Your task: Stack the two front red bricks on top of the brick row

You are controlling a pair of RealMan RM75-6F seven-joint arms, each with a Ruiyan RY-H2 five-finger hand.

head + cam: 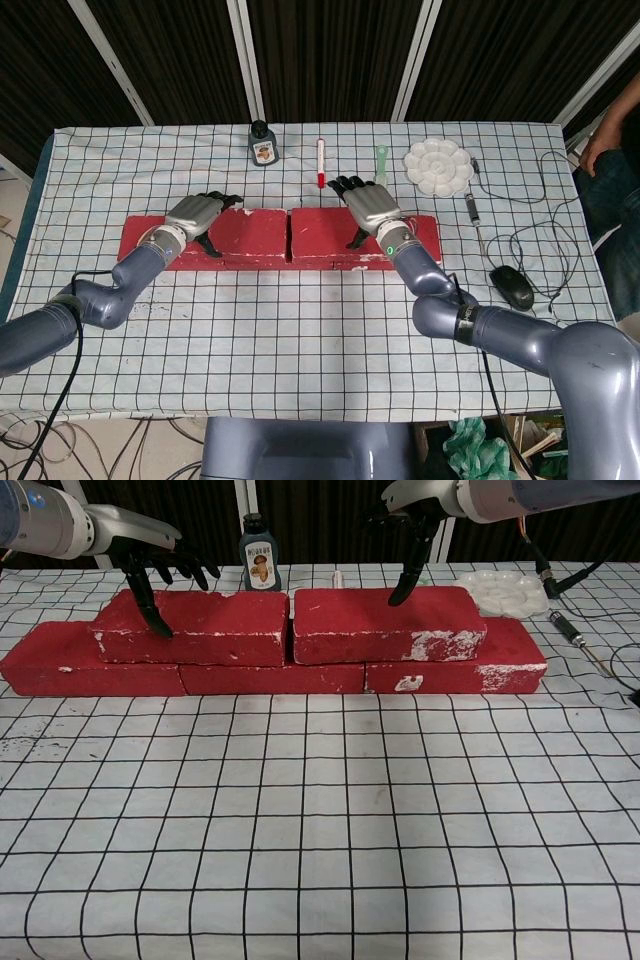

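Observation:
Two red bricks lie end to end on top of the brick row: the left top brick [195,628] [250,232] and the right top brick [385,623] [322,232]. The bottom row [270,678] shows its ends at the left [138,240] and right [428,234]. My left hand [150,565] [200,213] hovers over the left top brick's left end. Its fingers are spread and its thumb hangs down in front of the brick's front face. My right hand [410,525] [368,207] is open above the right top brick, thumb tip down near its top.
Behind the bricks stand a dark bottle [259,552] [262,143], a red-tipped pen [320,160], a green tool [380,165] and a white paint palette [438,166] [505,592]. A black pen [470,205], cables and a mouse [513,287] lie at the right.

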